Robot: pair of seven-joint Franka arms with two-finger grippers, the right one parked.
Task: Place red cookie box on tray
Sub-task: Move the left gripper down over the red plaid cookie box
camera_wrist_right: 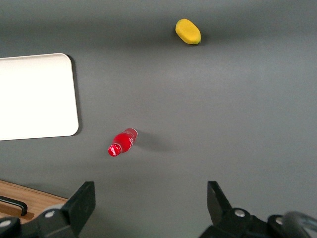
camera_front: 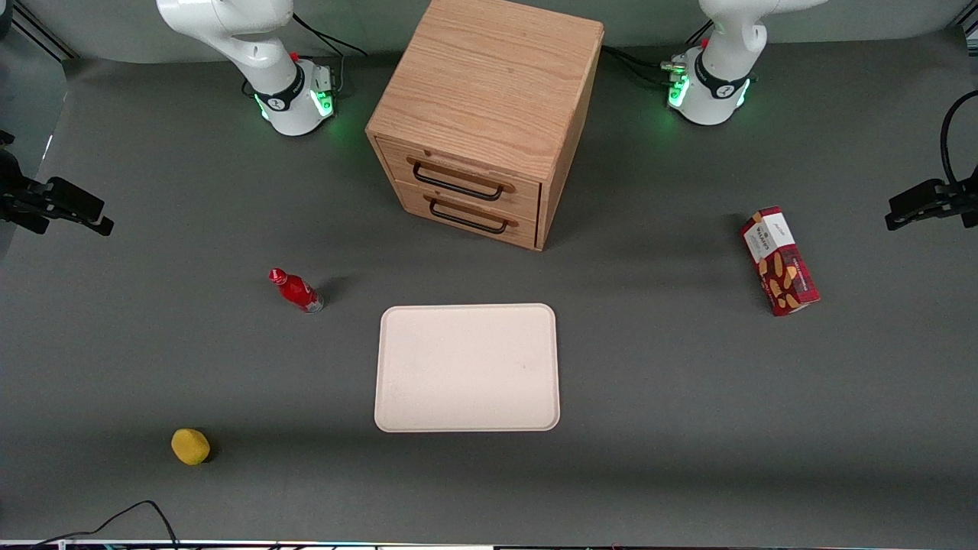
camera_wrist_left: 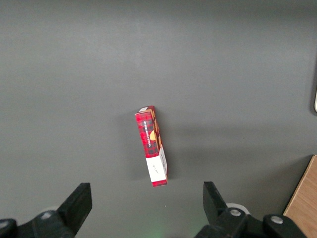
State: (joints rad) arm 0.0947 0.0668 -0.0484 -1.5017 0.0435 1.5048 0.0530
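The red cookie box (camera_front: 779,260) lies on the grey table toward the working arm's end, its white end panel pointing away from the front camera. The left wrist view looks down on the red cookie box (camera_wrist_left: 152,146) from high above. My left gripper (camera_wrist_left: 147,203) hangs well above it, open, with nothing between its black fingers (camera_wrist_left: 79,203). In the front view the gripper shows at the right edge. The cream tray (camera_front: 466,367) lies flat and bare at the table's middle, in front of the drawer cabinet and nearer to the front camera than the box.
A wooden two-drawer cabinet (camera_front: 489,114) stands farther from the front camera than the tray, and its corner (camera_wrist_left: 303,198) shows in the left wrist view. A small red bottle (camera_front: 296,290) and a yellow lump (camera_front: 190,446) sit toward the parked arm's end.
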